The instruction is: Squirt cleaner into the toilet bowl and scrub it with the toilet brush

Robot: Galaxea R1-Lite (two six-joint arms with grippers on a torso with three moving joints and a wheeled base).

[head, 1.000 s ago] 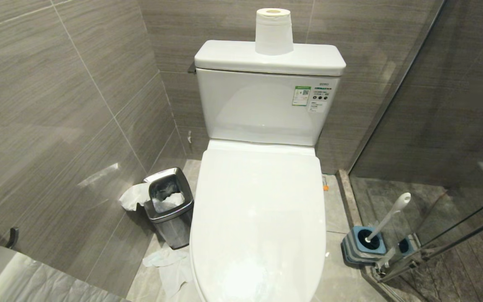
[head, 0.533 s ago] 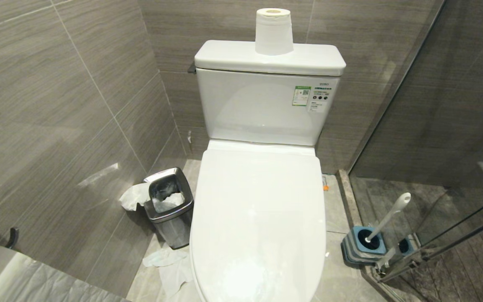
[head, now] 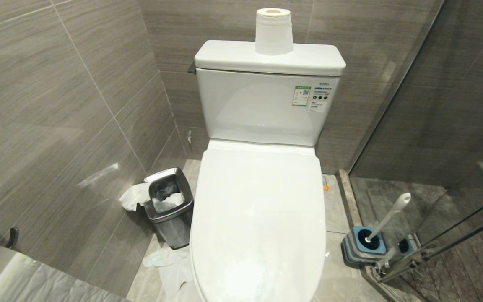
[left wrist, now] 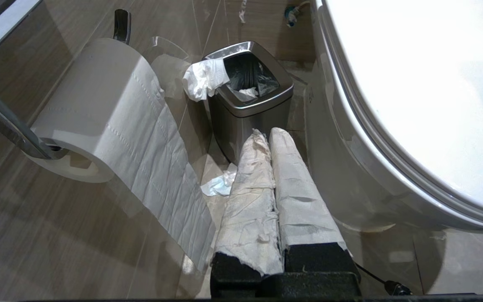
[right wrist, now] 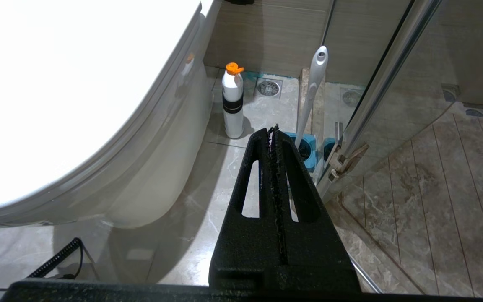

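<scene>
Grey-tiled bathroom, toilet lid down, both arms low at the sides.

Toilet bowl (head: 258, 222) stands centre with its white lid shut; a paper roll (head: 273, 31) sits on the cistern. Steel waste bin (head: 168, 205), on the floor just beside the bowl's left flank, holds a dark liner and crumpled tissue, with one wad hanging over its rim. Toilet brush (head: 386, 220) stands tilted in its blue holder (head: 363, 245) on the floor to the bowl's right, against the glass shower door. A white bottle with an orange cap (right wrist: 232, 100) stands between bowl and brush. Left gripper (left wrist: 266, 134), fingers wrapped in white paper, is closed on nothing, pointing at the bin. Right gripper (right wrist: 274, 130) is closed and empty, tips just short of the brush holder, apart from it.
</scene>
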